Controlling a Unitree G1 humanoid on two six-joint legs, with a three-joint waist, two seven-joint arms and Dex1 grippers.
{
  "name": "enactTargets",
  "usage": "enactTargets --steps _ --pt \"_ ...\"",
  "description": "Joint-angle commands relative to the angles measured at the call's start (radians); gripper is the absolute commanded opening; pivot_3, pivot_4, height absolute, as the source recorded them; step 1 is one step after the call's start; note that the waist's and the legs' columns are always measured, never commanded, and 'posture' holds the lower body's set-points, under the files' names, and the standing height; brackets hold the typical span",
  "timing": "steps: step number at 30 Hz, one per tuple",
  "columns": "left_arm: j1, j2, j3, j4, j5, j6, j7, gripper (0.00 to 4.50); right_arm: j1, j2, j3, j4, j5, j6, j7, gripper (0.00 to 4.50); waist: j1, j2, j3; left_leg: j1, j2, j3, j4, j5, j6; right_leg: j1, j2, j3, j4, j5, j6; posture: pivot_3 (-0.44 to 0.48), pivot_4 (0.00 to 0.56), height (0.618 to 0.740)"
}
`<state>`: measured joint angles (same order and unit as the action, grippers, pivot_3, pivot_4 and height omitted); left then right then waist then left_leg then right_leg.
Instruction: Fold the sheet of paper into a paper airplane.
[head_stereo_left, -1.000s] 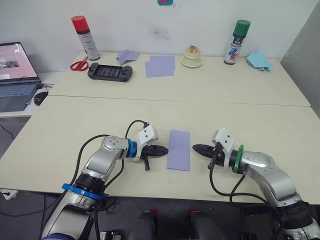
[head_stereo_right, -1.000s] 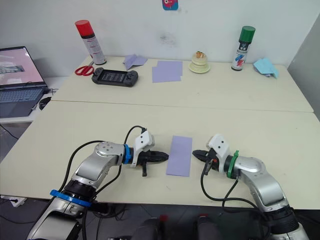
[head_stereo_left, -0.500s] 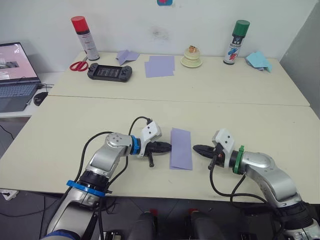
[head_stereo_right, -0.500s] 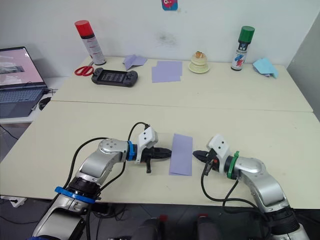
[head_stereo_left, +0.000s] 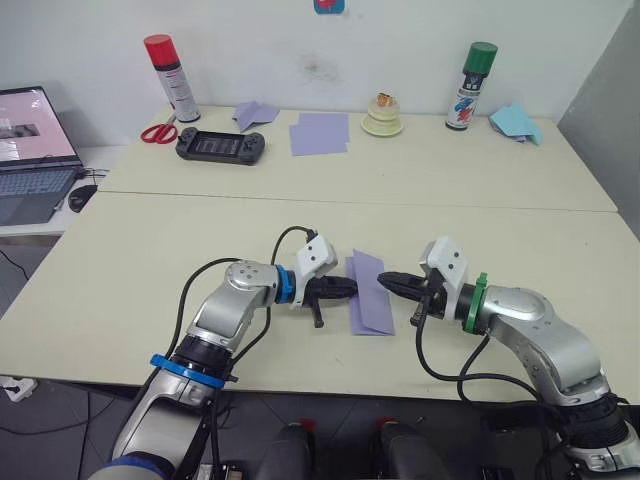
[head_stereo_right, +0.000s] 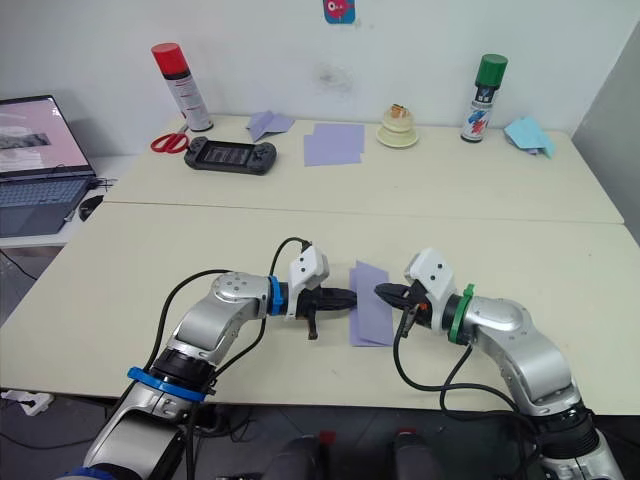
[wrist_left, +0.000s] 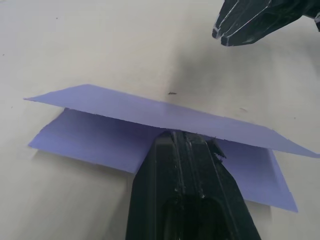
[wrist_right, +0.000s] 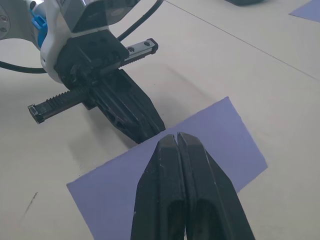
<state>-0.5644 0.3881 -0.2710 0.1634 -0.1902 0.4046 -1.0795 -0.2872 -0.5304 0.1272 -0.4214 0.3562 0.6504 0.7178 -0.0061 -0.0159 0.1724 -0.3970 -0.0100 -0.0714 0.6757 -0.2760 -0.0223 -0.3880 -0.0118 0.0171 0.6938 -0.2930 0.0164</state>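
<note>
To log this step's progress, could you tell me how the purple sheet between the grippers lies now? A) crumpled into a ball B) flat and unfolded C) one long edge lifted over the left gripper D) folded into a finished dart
C: the sheet of paper has its near flap raised over the left gripper, its other layer flat on the table.

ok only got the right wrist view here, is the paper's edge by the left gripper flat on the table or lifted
observer: lifted. the left wrist view shows the sheet of paper doubled over, its top layer raised off the lower one, with the left gripper tip at that raised edge
operator: any other purple paper around
observer: yes, lavender sheets lie on the far table, near a handheld game console
</note>
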Motion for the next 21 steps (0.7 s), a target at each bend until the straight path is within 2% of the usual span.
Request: enactTargets --steps 1,10,21 --pt "-0.023 -0.013 -0.003 -0.016 0.001 -0.024 0.007 0.00 -0.019 -0.007 -0.011 -0.060 0.019 0.008 -0.002 0.04 0.000 0.000 0.000 0.000 0.000 0.000 0.001 0.000 0.000 0.000 0.000 0.000 0.001 0.000 0.000 0.000 0.150 0.740" --pt "-0.051 -0.053 -0.023 0.021 0.023 -0.061 0.014 0.00 -0.035 -0.037 0.015 -0.079 -0.007 0.006 0.008 0.04 -0.001 0.000 0.000 0.000 0.000 -0.001 0.002 0.001 0.001 0.000 0.001 0.000 0.003 0.000 0.000 0.000 0.150 0.740" --pt "-0.081 -0.079 -0.038 0.064 0.041 -0.093 0.007 0.00 -0.057 -0.134 0.101 -0.108 -0.113 -0.065 0.046 0.04 -0.001 0.000 0.000 0.000 0.000 -0.001 0.002 0.001 0.001 0.000 0.002 0.000 0.003 0.000 0.000 0.000 0.150 0.740"
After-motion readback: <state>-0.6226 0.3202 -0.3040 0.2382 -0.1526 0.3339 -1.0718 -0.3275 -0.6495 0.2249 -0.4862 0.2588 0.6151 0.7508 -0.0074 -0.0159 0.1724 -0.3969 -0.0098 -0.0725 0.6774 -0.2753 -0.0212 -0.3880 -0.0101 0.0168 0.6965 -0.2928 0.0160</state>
